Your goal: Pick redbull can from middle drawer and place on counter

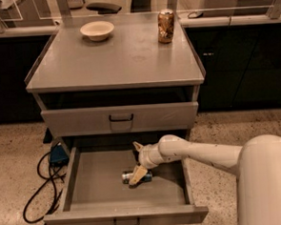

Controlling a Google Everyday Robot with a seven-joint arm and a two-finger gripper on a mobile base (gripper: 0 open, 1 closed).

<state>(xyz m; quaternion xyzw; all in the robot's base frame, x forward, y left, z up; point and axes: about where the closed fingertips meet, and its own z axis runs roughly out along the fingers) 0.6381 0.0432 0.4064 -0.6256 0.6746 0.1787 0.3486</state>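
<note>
"With the wide shallow grey metal drawer (92, 185) pulled out, where is the slim silver-and-blue can (145, 176)?"

"On its side on the drawer floor. The hand (133, 163) is right over it, fingers (136, 174) spread, gripping nothing. Next it likely has to close on the can and lift it to the broad grey metal worktop (113, 63), avoiding the cream bowl (97, 30) and gold-brown can (166, 26)."
</note>
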